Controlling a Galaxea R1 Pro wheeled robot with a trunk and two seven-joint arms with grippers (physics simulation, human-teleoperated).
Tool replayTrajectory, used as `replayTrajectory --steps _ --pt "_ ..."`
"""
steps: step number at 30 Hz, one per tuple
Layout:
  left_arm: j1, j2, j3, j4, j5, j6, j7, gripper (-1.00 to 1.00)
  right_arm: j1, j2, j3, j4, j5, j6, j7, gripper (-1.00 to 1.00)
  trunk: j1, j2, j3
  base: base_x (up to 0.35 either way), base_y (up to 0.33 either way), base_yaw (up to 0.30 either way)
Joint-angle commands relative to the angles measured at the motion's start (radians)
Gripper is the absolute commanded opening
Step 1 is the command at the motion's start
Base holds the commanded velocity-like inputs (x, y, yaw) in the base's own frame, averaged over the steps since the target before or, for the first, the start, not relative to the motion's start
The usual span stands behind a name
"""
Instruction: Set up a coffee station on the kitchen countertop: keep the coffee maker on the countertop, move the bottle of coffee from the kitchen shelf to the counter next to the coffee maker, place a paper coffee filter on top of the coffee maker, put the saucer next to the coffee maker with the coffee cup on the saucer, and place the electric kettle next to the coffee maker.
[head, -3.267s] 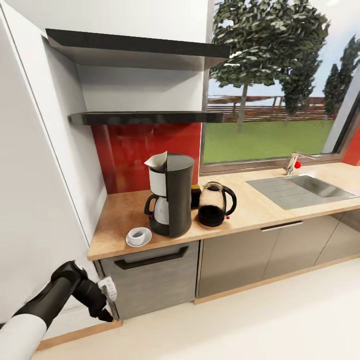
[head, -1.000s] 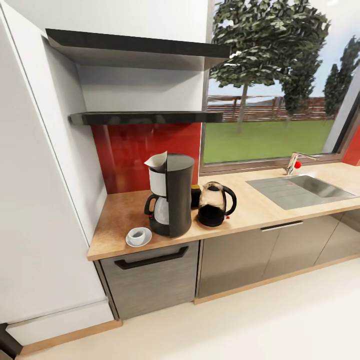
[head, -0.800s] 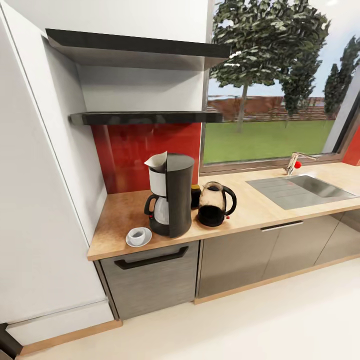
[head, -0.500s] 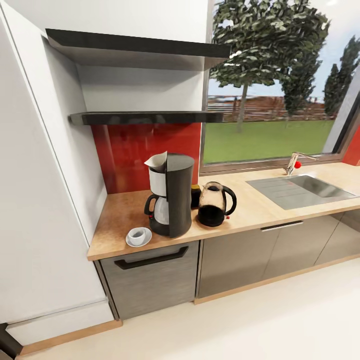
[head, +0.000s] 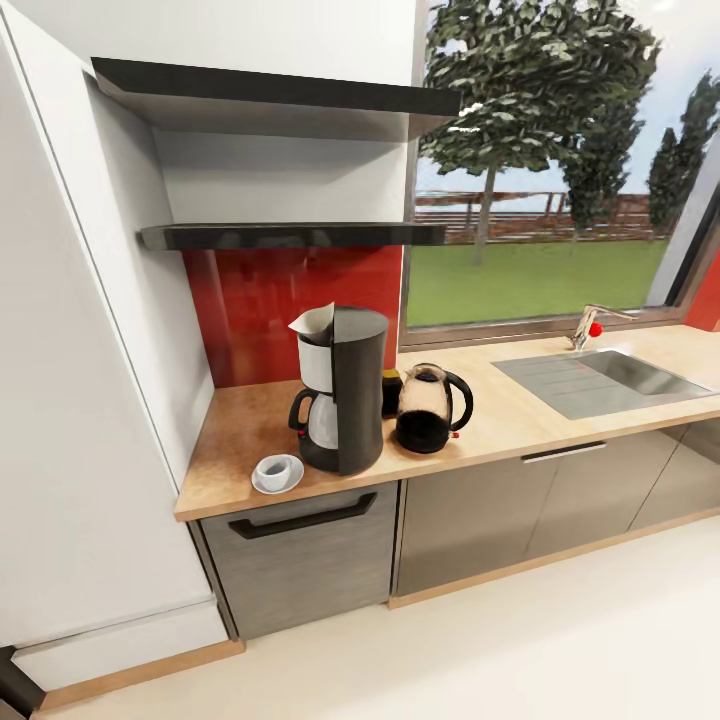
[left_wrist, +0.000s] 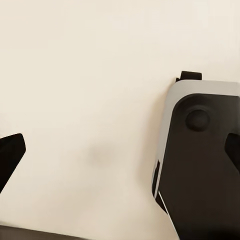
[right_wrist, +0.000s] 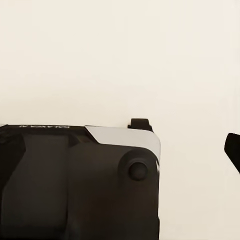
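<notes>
On the light wooden countertop, near its left end, stood the tall black coffee maker with a white paper filter sitting on its top. A white cup rested on a white round saucer just beside the maker, close to the counter's front edge. On the maker's other side stood the black and clear electric kettle, with the dark, yellow-labelled coffee bottle tucked between them toward the back. The steel sink lay near the counter's right end.

The left gripper had its 2 dark fingertips spread wide above the pale floor, holding nothing, beside the robot's grey and black base. Of the right gripper, 2 fingertips showed, spread wide.
</notes>
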Motion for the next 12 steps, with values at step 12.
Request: replayTrajectory --steps 12 --pt "0.008 -0.002 0.005 0.004 0.003 -0.001 0.001 1.00 0.000 0.000 0.008 0.000 -0.009 0.001 -0.001 1.00 0.001 -0.002 -0.002 0.000 0.000 0.000"
